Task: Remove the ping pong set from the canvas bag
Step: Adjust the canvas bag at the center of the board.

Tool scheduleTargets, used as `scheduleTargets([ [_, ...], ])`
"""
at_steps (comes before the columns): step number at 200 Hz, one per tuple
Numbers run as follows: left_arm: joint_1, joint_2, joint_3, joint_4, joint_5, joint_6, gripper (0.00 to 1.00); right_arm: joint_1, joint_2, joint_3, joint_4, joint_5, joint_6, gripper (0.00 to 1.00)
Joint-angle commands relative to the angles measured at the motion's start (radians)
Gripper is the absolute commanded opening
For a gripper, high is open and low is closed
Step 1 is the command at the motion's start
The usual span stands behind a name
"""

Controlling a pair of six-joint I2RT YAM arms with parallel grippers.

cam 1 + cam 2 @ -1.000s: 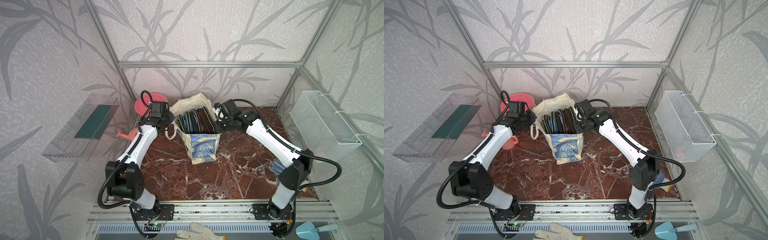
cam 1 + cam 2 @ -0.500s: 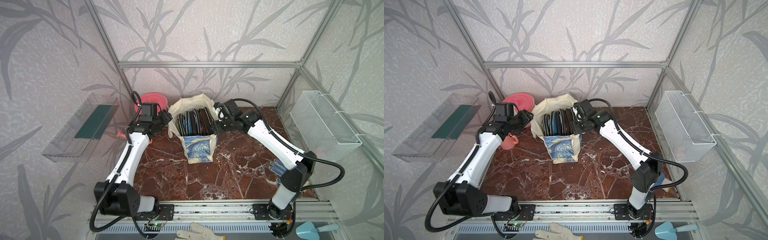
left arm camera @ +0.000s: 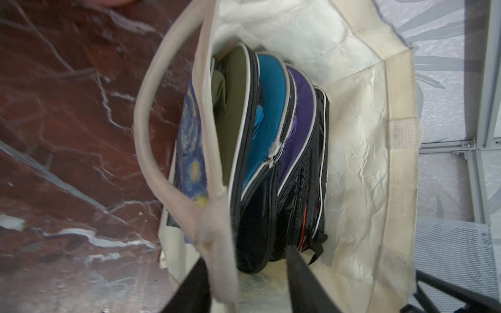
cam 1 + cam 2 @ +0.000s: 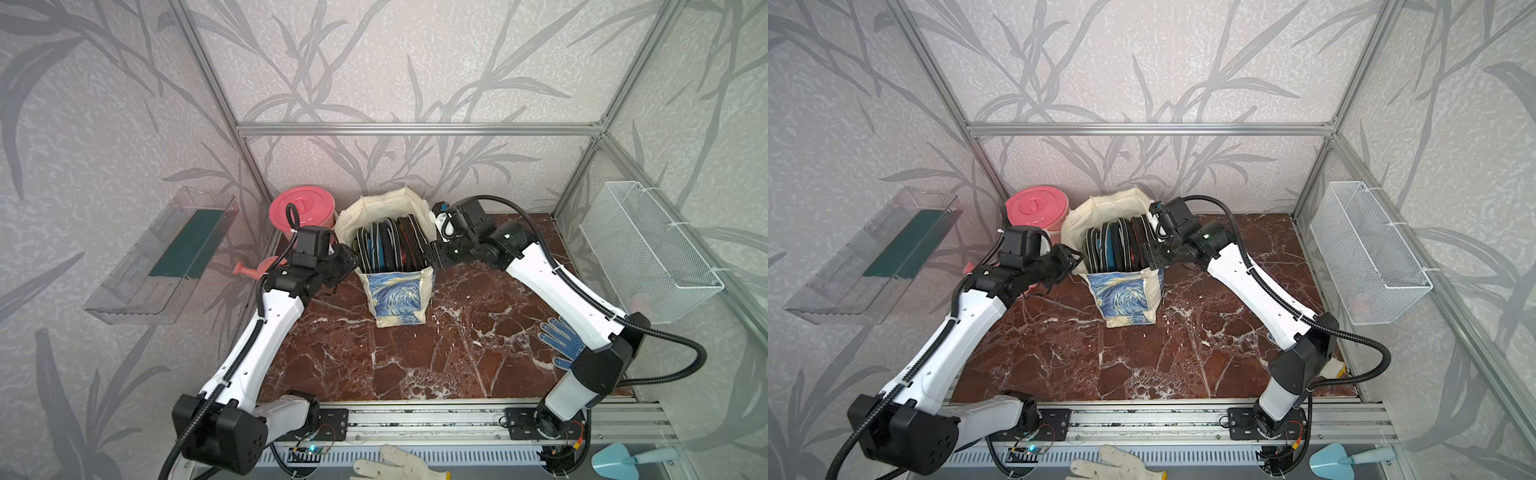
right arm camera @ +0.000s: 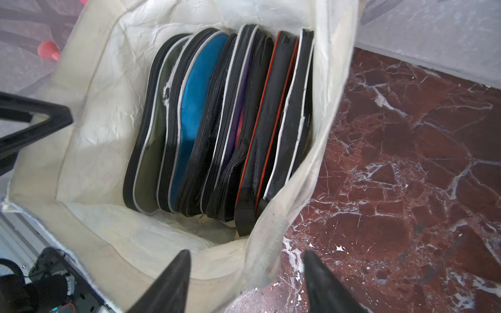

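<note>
The cream canvas bag (image 4: 399, 295) (image 4: 1125, 297) with a blue swirl print stands upright at the back of the marble table. The ping pong set (image 4: 390, 249) (image 5: 217, 122) stands on edge inside: olive, teal, purple and black-red cases (image 3: 271, 135). My left gripper (image 4: 351, 262) (image 3: 246, 254) is at the bag's left rim, jaws apart, with the white rope handle (image 3: 151, 108) lying between them against one finger. My right gripper (image 4: 432, 255) (image 5: 246, 252) is at the right rim, open, straddling the rim and strap (image 5: 271, 244).
A pink lidded bucket (image 4: 301, 208) stands behind my left wrist. A clear shelf (image 4: 166, 257) hangs on the left wall, a wire basket (image 4: 648, 249) on the right. A blue glove (image 4: 561, 340) lies under my right arm; a white glove (image 4: 399, 465) and a trowel (image 4: 615, 459) lie beyond the front rail.
Both grippers went from shut to open and have since narrowed. My left arm drew back from the bag, then returned to its left rim. My right arm has barely moved.
</note>
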Motion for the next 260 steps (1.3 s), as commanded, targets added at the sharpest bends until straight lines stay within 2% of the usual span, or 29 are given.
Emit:
scheduleTargets([
  [1, -0.031, 0.002, -0.043, 0.045, 0.027, -0.010, 0.00, 0.014, -0.015, -0.069, -0.007, -0.031, 0.015, 0.00],
  [47, -0.051, -0.125, -0.260, 0.047, -0.049, 0.066, 0.00, -0.007, -0.117, -0.338, 0.051, 0.019, 0.032, 0.00],
  [79, -0.076, -0.220, -0.489, 0.203, -0.131, 0.066, 0.00, -0.046, -0.120, -0.449, 0.110, 0.050, 0.022, 0.00],
  [106, -0.112, -0.236, -0.619, 0.330, -0.212, 0.055, 0.00, -0.047, -0.069, -0.451, 0.124, 0.106, 0.008, 0.00],
  [131, -0.136, -0.231, -0.626, 0.374, -0.267, 0.082, 0.00, -0.044, -0.023, -0.376, 0.067, 0.106, -0.012, 0.00],
  [137, -0.136, -0.230, -0.613, 0.366, -0.277, 0.089, 0.00, -0.040, -0.022, -0.352, 0.057, 0.102, -0.019, 0.09],
  [140, -0.137, -0.228, -0.607, 0.363, -0.283, 0.093, 0.00, -0.035, -0.027, -0.336, 0.053, 0.103, -0.024, 0.18],
  [147, -0.136, -0.228, -0.585, 0.356, -0.292, 0.110, 0.00, -0.023, -0.038, -0.307, 0.047, 0.107, -0.033, 0.31],
  [151, -0.137, -0.228, -0.574, 0.351, -0.296, 0.117, 0.00, -0.011, -0.051, -0.283, 0.042, 0.115, -0.042, 0.43],
  [158, -0.136, -0.227, -0.559, 0.339, -0.309, 0.124, 0.00, 0.007, -0.066, -0.251, 0.037, 0.131, -0.049, 0.53],
  [160, -0.137, -0.229, -0.555, 0.340, -0.312, 0.125, 0.00, 0.014, -0.075, -0.237, 0.040, 0.140, -0.052, 0.60],
  [167, -0.137, -0.230, -0.550, 0.342, -0.316, 0.129, 0.00, 0.036, -0.093, -0.212, 0.053, 0.161, -0.056, 0.66],
  [177, -0.136, -0.229, -0.549, 0.347, -0.318, 0.131, 0.00, 0.056, -0.106, -0.163, 0.057, 0.166, -0.060, 0.94],
  [181, -0.136, -0.230, -0.550, 0.350, -0.318, 0.128, 0.00, 0.061, -0.104, -0.140, 0.056, 0.160, -0.063, 1.00],
  [216, -0.138, -0.238, -0.583, 0.391, -0.308, 0.119, 0.00, 0.094, 0.029, 0.132, -0.025, 0.138, -0.110, 0.99],
  [232, -0.138, -0.248, -0.591, 0.395, -0.314, 0.123, 0.00, 0.095, 0.150, 0.238, -0.029, 0.108, -0.127, 1.00],
  [260, -0.138, -0.271, -0.603, 0.402, -0.321, 0.136, 0.00, 0.094, 0.361, 0.465, -0.080, 0.073, -0.153, 0.90],
])
